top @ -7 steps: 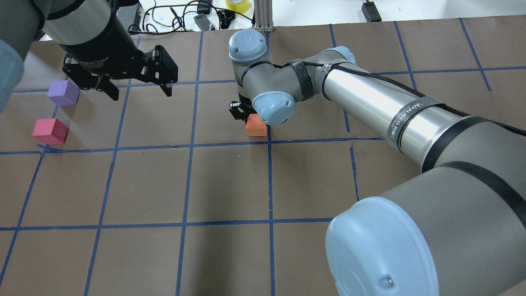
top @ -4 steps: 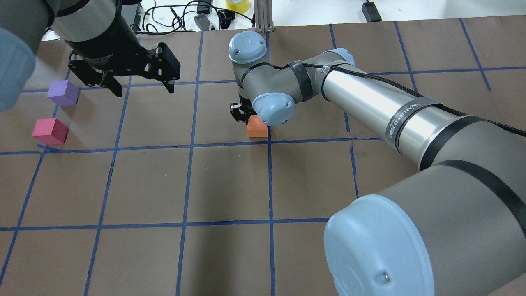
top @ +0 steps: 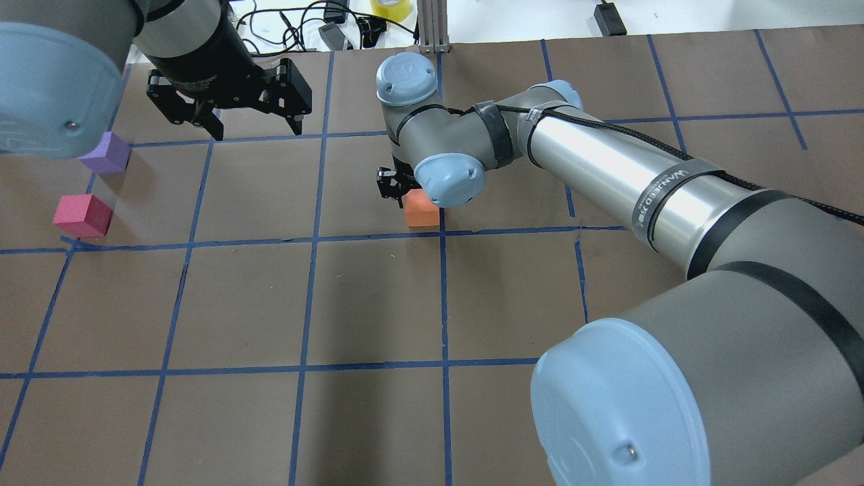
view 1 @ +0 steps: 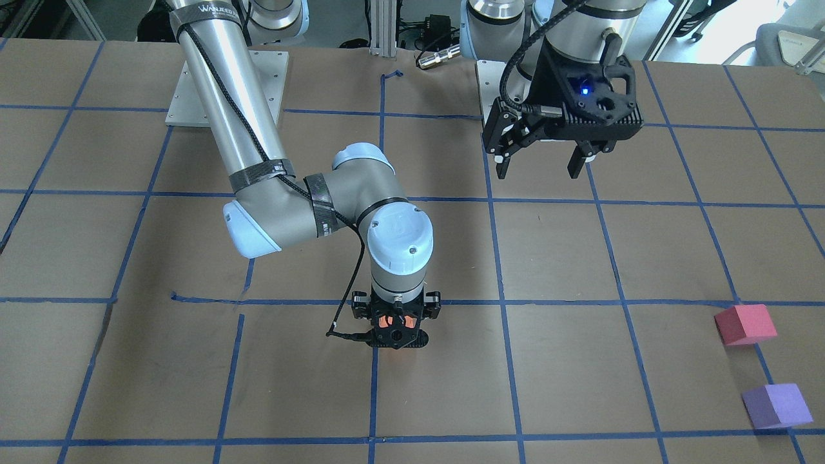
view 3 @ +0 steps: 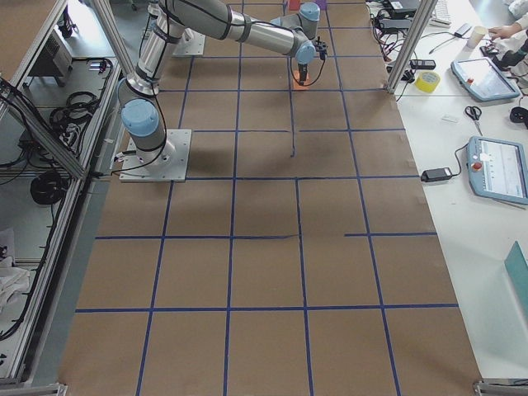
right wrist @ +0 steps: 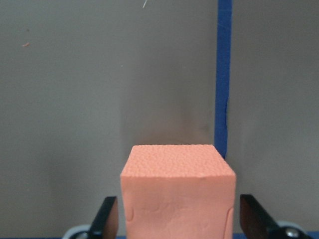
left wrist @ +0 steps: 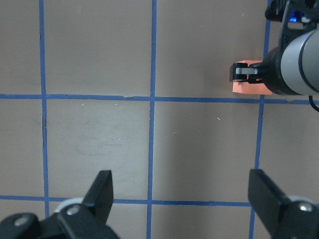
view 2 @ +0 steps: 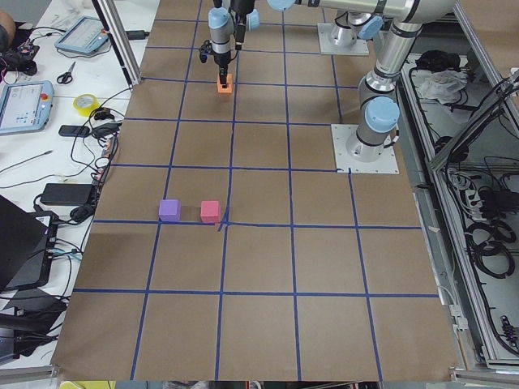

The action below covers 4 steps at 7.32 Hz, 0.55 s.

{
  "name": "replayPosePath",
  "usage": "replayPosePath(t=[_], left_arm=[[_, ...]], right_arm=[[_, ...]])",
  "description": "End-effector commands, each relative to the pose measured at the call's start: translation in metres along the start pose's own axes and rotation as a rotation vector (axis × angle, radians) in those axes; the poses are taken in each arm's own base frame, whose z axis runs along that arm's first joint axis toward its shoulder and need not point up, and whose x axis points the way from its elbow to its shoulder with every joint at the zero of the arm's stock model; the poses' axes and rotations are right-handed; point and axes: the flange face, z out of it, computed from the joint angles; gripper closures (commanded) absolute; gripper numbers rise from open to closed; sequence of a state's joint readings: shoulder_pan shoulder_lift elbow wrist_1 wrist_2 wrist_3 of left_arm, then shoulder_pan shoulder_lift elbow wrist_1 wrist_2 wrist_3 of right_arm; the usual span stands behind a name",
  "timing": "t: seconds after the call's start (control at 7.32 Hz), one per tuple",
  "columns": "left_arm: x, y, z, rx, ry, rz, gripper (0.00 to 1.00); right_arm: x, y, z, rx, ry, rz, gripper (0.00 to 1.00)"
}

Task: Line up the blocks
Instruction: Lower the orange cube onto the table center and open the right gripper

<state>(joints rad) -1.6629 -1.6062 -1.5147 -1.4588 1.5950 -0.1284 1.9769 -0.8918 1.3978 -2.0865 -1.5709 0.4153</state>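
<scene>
The orange block [top: 422, 209] rests on the brown table by a blue tape line, near the middle. My right gripper [view 1: 396, 328] points straight down over it. In the right wrist view the orange block [right wrist: 177, 194] sits between the two fingers [right wrist: 107, 216], with a thin gap on each side. The purple block [top: 104, 154] and the reddish-pink block [top: 82, 214] sit side by side at the far left. My left gripper [top: 256, 128] hangs open and empty above the table, right of the purple block.
Blue tape lines [top: 310, 239] divide the brown table into squares. Cables and a yellow tape roll [top: 391, 8] lie beyond the far edge, beside an aluminium post [top: 432, 27]. My right arm [top: 607, 169] stretches across the right half.
My left gripper has moved down and toward the far edge, away from the purple block, still open. My right gripper and the orange block have barely shifted.
</scene>
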Motion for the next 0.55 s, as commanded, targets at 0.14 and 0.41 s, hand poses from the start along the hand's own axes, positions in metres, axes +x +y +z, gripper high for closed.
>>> replayPosePath(t=[0.14,0.41], left_arm=[[0.003,-0.019,0.030,-0.033,-0.005,0.002,0.00],[0.007,-0.036,0.068,-0.054,-0.004,-0.001,0.00]], right_arm=[[0.040,-0.017,-0.028,-0.019,-0.010,0.053,0.00],[0.130,-0.029,-0.085,-0.069,-0.011,-0.051,0.00]])
